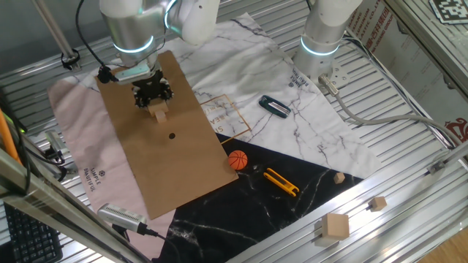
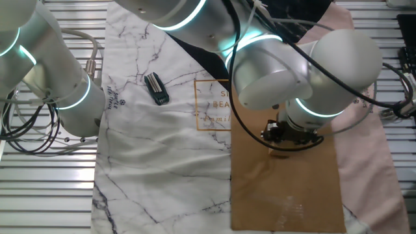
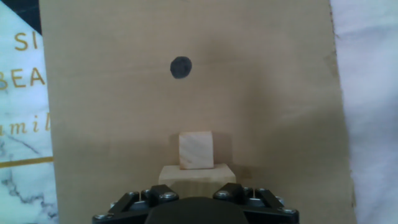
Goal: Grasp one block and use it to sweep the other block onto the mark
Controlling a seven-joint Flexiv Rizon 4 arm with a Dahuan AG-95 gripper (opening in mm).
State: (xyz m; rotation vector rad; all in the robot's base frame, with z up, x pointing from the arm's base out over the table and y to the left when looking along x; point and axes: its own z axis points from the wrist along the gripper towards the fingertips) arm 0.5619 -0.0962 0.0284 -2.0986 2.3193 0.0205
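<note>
My gripper [image 1: 152, 93] stands over the far part of a brown cardboard sheet [image 1: 146, 157] and is shut on the larger tan block [image 3: 197, 175], which rests low on the sheet. The tiny tan cube [image 3: 197, 150] sits right in front of that block and touches it. The black dot mark [image 3: 181, 67] lies farther ahead, a little left of the cube, with bare cardboard between them. From one fixed view the block [image 1: 159, 112] shows under the gripper and the mark [image 1: 172, 135] shows below it. In the other fixed view the arm hides most of the gripper [image 2: 289, 133].
An orange ball [image 1: 238, 160] lies off the cardboard's right edge, with a yellow tool [image 1: 281, 181] beyond it. A black device [image 1: 274, 106] lies on the marble cloth. Spare wooden blocks [image 1: 336, 226] sit at the front right. A second arm's base [image 1: 322, 36] stands at the back.
</note>
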